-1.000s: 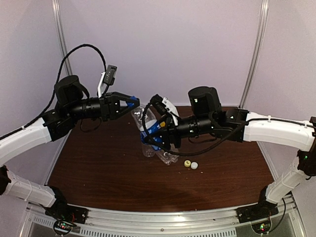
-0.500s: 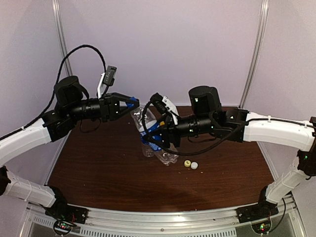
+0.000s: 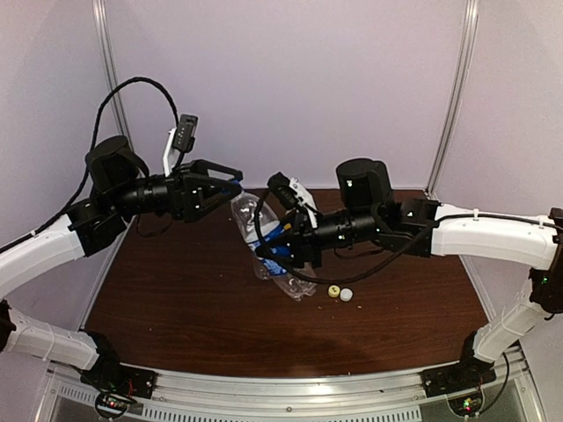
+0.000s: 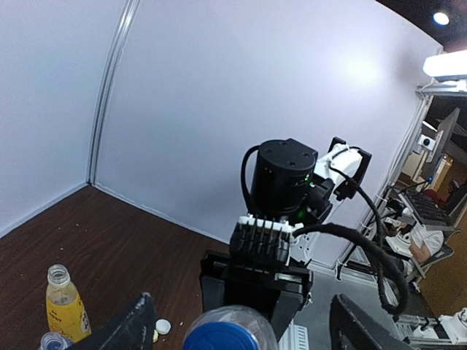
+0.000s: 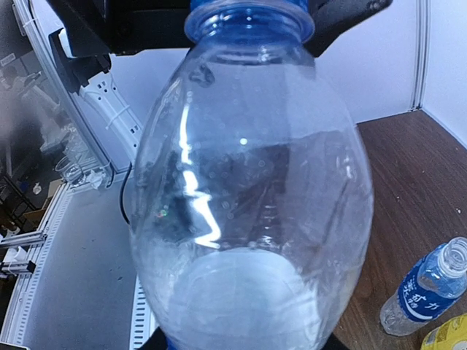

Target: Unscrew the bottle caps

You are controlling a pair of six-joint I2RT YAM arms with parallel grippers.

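My right gripper (image 3: pixel 269 246) is shut on the lower body of the taller clear bottle (image 3: pixel 249 214), holding it tilted above the table with its neck toward the left arm. Its blue cap (image 4: pixel 230 337) sits on the neck and also shows in the right wrist view (image 5: pixel 248 16). My left gripper (image 3: pixel 230 181) is open; its fingers (image 4: pixel 137 328) stand wide on either side of the cap without touching it. A yellow cap (image 3: pixel 333 291) and a white cap (image 3: pixel 347 295) lie loose on the table. The yellow-orange bottle (image 4: pixel 64 302) stands uncapped.
A short clear bottle with a blue label (image 5: pixel 429 289) stands uncapped on the brown table (image 3: pixel 176 308), beside the yellow-orange one. Grey walls close the back and left. A metal rail (image 3: pixel 290 391) runs along the near edge.
My left gripper was shut at the blue cap and now stands open, drawn back a little to the left. The right gripper has closed tighter on the bottle and dipped slightly.
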